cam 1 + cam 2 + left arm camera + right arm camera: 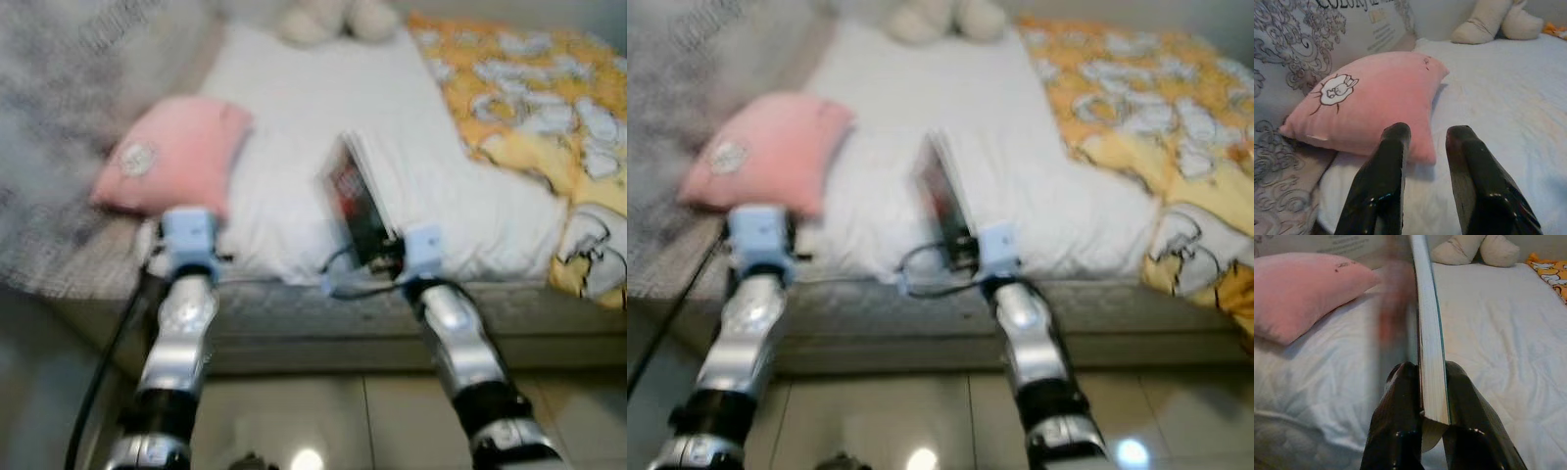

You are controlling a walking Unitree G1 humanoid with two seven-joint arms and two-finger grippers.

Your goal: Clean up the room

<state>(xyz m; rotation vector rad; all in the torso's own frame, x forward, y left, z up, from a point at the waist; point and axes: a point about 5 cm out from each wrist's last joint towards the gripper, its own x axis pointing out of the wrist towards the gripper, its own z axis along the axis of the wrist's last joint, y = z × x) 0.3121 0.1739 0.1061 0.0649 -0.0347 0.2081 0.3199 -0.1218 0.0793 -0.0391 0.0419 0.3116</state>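
Note:
A thin book [356, 201] with a dark red cover stands on edge over the white quilt [323, 98], and my right gripper [1426, 377] is shut on its lower end; in the right wrist view its page edge [1427, 328] runs straight up between the two fingers. My left gripper [1425, 134] hovers open just in front of a pink pillow [1369, 103] with a small white patch, near the bed's front left edge. The same pink pillow [176, 152] lies to the left of the book.
A beige plush toy [333, 18] sits at the back of the bed. A yellow patterned blanket [529, 98] covers the right side. A grey patterned cover [49, 127] lies at the left. The bed's front edge [313, 323] meets a tiled floor [323, 421] below my arms.

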